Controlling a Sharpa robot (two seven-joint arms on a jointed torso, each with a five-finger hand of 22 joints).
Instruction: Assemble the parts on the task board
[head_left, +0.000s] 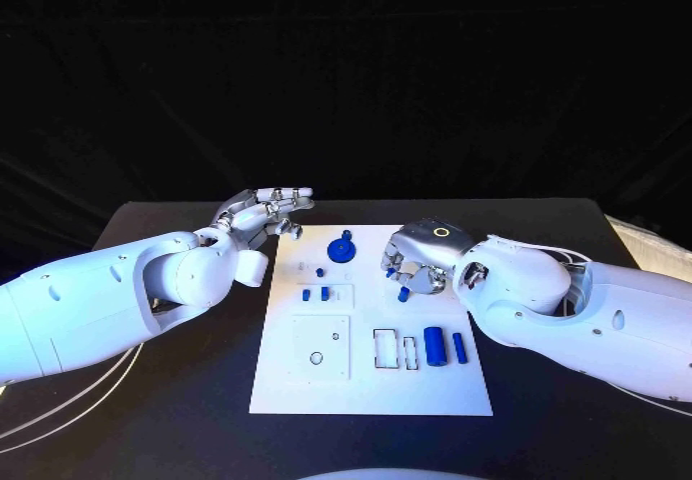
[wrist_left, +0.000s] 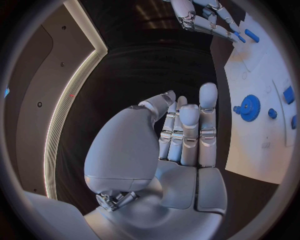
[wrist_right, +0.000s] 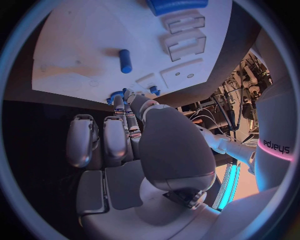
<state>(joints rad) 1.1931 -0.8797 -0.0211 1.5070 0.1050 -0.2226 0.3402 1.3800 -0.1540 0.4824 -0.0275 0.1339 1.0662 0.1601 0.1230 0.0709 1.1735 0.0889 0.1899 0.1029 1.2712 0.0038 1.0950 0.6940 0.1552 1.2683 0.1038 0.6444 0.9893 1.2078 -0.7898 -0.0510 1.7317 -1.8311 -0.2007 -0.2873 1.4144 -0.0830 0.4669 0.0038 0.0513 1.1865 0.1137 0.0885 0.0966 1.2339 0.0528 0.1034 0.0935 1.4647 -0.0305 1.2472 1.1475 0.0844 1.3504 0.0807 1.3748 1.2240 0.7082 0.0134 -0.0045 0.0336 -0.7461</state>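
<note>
Black table (head_left: 173, 380), white task board (head_left: 361, 390) centred: right hand (head_left: 411, 262) pinches small blue part (head_left: 404, 294) over board for seating; left hand (head_left: 267, 212) empty, fingers straight, parked off-board.

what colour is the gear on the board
Blue. The gear shows best in the left wrist view, lying on the white board.
</note>
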